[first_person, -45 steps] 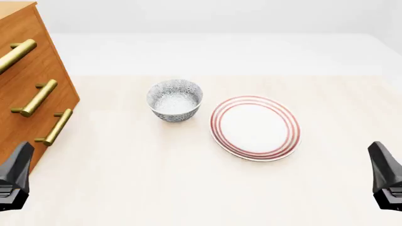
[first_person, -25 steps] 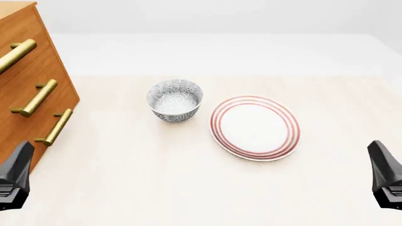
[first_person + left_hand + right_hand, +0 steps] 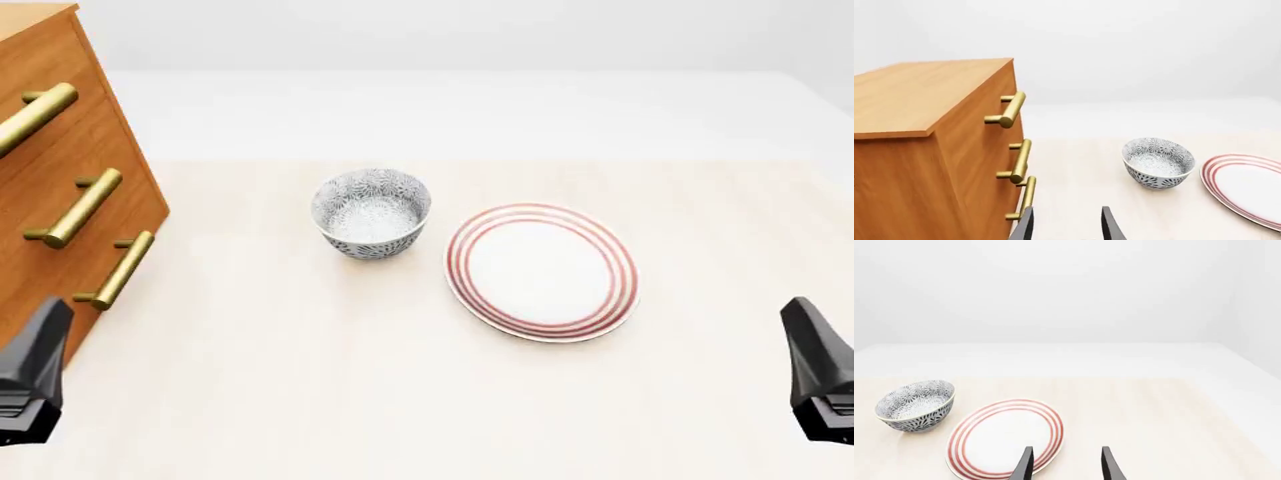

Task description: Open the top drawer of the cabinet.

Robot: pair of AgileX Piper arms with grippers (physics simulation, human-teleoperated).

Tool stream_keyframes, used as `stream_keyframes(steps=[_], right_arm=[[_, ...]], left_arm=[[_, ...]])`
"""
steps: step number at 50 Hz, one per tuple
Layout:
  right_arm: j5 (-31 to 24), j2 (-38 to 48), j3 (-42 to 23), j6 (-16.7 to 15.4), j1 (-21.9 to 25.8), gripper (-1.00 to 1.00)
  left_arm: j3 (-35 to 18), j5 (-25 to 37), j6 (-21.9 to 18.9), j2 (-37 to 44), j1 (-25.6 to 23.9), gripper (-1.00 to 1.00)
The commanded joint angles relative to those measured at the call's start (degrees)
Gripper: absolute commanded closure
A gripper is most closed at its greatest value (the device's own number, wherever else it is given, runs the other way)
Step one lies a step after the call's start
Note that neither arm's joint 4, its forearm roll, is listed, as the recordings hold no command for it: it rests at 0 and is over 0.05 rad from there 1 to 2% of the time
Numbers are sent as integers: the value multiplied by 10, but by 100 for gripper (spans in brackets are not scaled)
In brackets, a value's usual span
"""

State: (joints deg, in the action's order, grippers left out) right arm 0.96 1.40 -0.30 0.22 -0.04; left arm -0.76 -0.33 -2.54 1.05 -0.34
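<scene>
The cabinet (image 3: 100, 140) stands at the table's left edge, tall and orange-brown, and also shows in the left wrist view (image 3: 921, 175). Its top drawer (image 3: 67, 60) is flush with the two lower ones, and its brass bar handle (image 3: 34, 115) sticks out. In the left wrist view the top drawer (image 3: 974, 115) and its handle (image 3: 1009, 110) lie ahead of and above the fingers. My left gripper (image 3: 54, 320) is open and empty, low at the near left, just in front of the cabinet's lower corner (image 3: 1066, 227). My right gripper (image 3: 798, 318) is open and empty at the near right (image 3: 1066, 465).
A patterned grey bowl (image 3: 371, 213) sits mid-table, and a white plate with red rings (image 3: 541, 272) lies just right of it. Both also show in the right wrist view, the bowl (image 3: 915, 405) and the plate (image 3: 1006, 437). The lower drawers carry matching brass handles (image 3: 80, 208).
</scene>
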Motion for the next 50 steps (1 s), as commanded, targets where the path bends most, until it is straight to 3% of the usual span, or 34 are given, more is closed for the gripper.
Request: stream_keyframes(steps=[1, 11, 15, 18, 27, 35, 38, 46, 50], right_arm=[[-2, -3, 0, -1, 0, -100], [-2, -3, 0, 0, 0, -100], [-2, -3, 0, -1, 0, -100], [-2, -3, 0, 0, 0, -100], [-2, -3, 0, -1, 0, -100], [-2, -3, 0, -1, 0, -100], [-2, -3, 0, -1, 0, -100], [-2, -3, 0, -1, 0, -100], [-2, -3, 0, -1, 0, -100]], left_arm=[[-3, -23, -53, 43, 10, -100], [-22, -41, -96, 90, 9, -100], [-26, -51, -138, 112, 5, -100], [-39, -41, -139, 113, 1, -100], [-71, -39, -221, 157, -4, -100], [-93, -30, -242, 169, -9, -100], [-100, -44, -288, 200, -9, -100], [-123, -25, -328, 208, -6, -100], [-131, -16, -379, 217, -7, -100]])
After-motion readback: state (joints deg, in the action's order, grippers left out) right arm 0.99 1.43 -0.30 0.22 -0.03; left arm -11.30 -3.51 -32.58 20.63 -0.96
